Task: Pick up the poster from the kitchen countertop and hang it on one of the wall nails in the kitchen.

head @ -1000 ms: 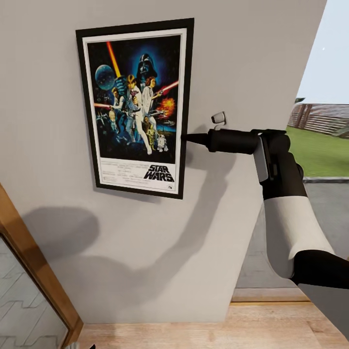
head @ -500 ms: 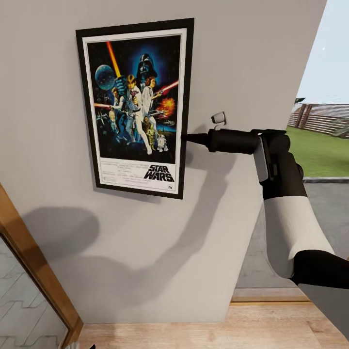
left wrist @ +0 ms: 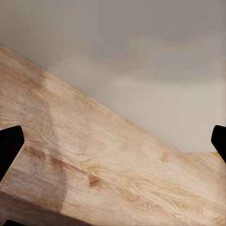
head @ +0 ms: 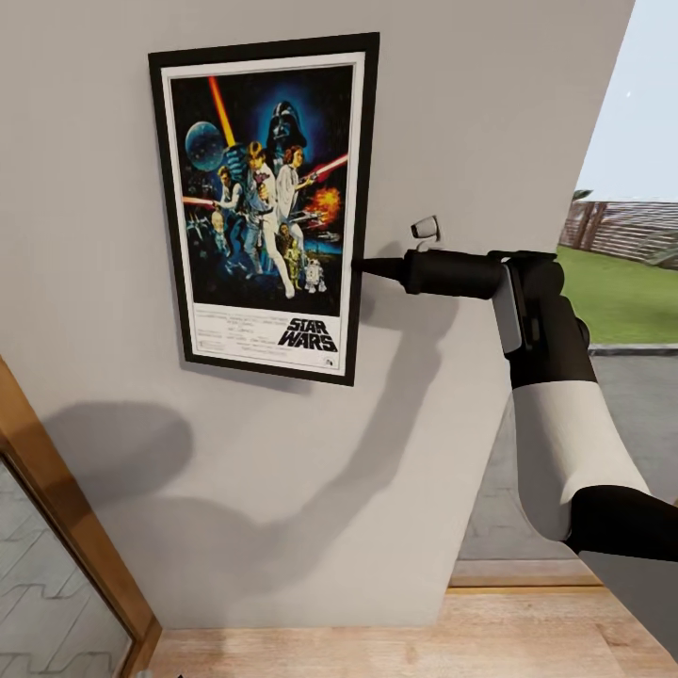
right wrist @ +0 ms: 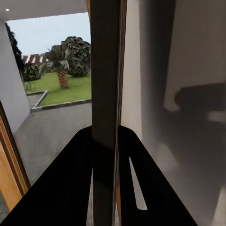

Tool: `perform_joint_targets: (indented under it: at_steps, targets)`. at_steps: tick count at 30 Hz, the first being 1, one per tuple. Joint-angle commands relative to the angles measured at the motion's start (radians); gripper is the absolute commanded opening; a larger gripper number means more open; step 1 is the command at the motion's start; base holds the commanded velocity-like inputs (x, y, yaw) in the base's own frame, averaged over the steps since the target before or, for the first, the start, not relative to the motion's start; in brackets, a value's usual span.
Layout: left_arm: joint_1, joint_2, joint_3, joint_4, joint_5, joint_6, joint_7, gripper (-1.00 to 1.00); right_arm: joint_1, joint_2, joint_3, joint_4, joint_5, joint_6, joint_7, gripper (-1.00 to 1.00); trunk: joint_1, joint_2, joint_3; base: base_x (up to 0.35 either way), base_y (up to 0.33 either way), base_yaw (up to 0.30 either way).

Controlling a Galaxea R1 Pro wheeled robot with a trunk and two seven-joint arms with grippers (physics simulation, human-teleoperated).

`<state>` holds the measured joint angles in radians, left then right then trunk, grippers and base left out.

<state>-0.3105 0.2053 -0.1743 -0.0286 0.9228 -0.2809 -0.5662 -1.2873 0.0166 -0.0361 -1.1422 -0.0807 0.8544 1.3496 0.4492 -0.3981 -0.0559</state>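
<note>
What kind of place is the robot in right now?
Probably a room in a house, at a plain grey wall. A framed poster is on it, the floor is pale wood, and an opening beside the wall gives onto a lawn.

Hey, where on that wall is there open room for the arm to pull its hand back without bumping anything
Bare wall lies below the poster and right of it, beneath the right gripper. It is tight at the poster's right edge, where the fingers close on the frame, and by the small wall fitting just above the gripper.
</note>
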Motion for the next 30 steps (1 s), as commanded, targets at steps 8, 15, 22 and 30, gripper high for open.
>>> perform_joint_targets:
  at_steps: [8,15,22,30]
  targets:
    - [-0.001,0.0,-0.008,0.001,0.008,-0.004,-0.003,1.0,-0.001,0.0,-0.001,0.002,0.021,-0.004,-0.023,-1.0,0.001,-0.002,-0.002,0.0,0.0,0.0]
    - [-0.001,0.0,-0.008,0.001,0.008,-0.004,-0.003,1.0,-0.001,0.0,0.001,0.002,0.014,-0.003,-0.023,-1.0,0.001,-0.002,-0.002,0.0,0.0,0.0]
    - [-0.001,0.0,-0.008,0.001,0.008,-0.004,-0.003,1.0,-0.001,0.0,0.0,0.002,0.013,-0.003,-0.023,-1.0,0.001,-0.002,-0.002,0.0,0.0,0.0]
    - [-0.001,0.0,-0.008,0.002,0.008,-0.004,-0.003,1.0,-0.001,0.0,0.0,0.002,0.013,-0.003,-0.023,-1.0,0.001,-0.002,-0.002,0.0,0.019,0.0]
